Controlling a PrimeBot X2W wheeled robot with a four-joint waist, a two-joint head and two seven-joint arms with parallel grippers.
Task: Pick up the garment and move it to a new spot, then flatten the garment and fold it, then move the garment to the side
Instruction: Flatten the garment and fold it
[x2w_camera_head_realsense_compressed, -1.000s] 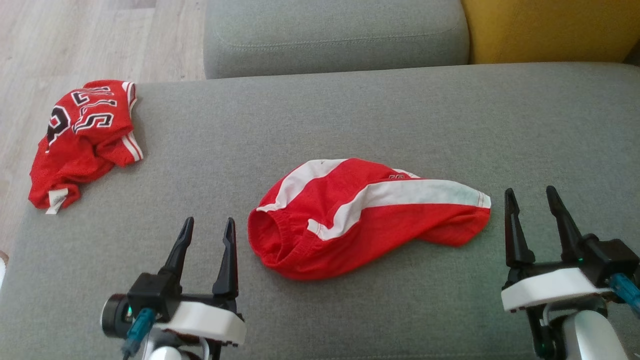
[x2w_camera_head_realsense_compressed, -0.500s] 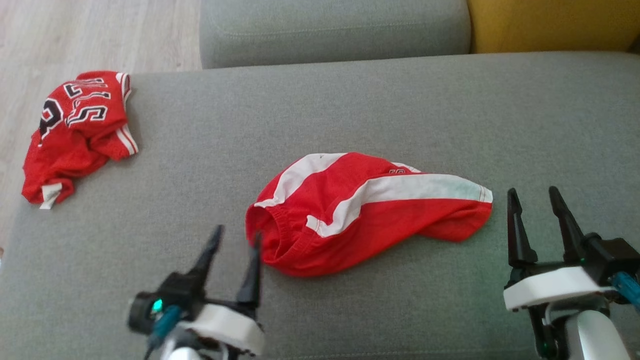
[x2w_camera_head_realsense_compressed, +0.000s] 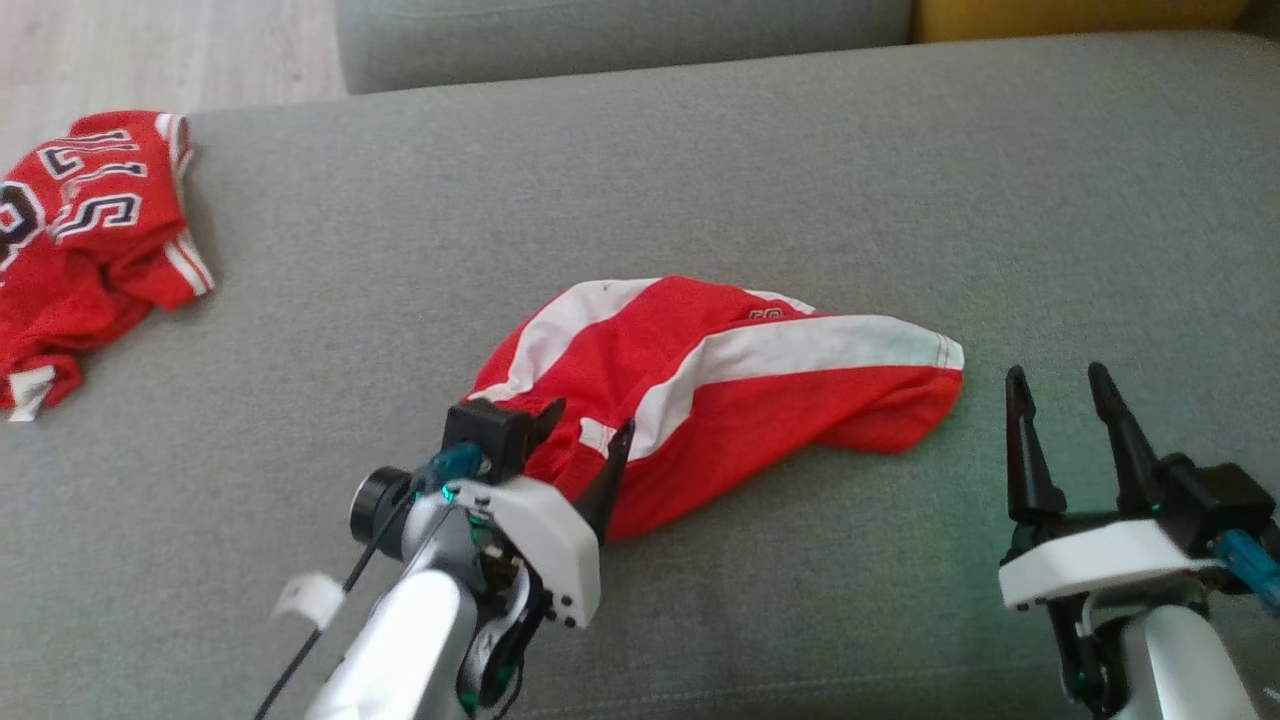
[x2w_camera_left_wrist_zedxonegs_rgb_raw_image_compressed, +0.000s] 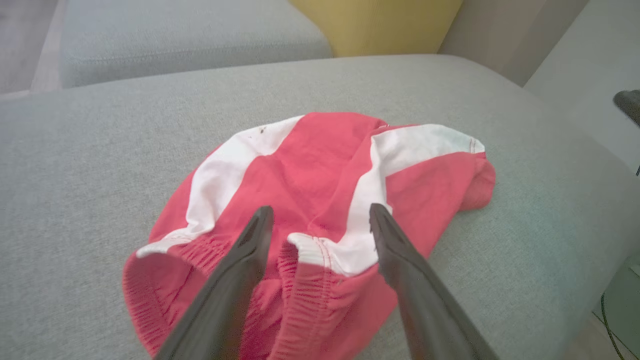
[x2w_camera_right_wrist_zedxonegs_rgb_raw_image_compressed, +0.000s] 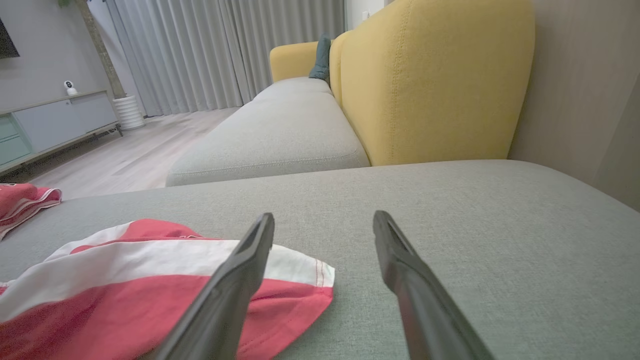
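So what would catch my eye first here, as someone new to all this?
The red shorts with white stripes, lying rumpled in the middle of the grey sofa seat. The left pincer hangs open over their elastic waistband, while the right pincer sits open off their other end. A crumpled red jersey lies at the seat's far left edge.

The shorts (x2w_camera_head_realsense_compressed: 720, 400) lie near the middle of the sofa seat (x2w_camera_head_realsense_compressed: 700, 150), with a shirt (x2w_camera_head_realsense_compressed: 80, 250) well apart at its far left corner. The left gripper (x2w_camera_head_realsense_compressed: 590, 416) is over the shorts' left end. The right gripper (x2w_camera_head_realsense_compressed: 1056, 372) is just beside their right end, towards the seat's front edge.
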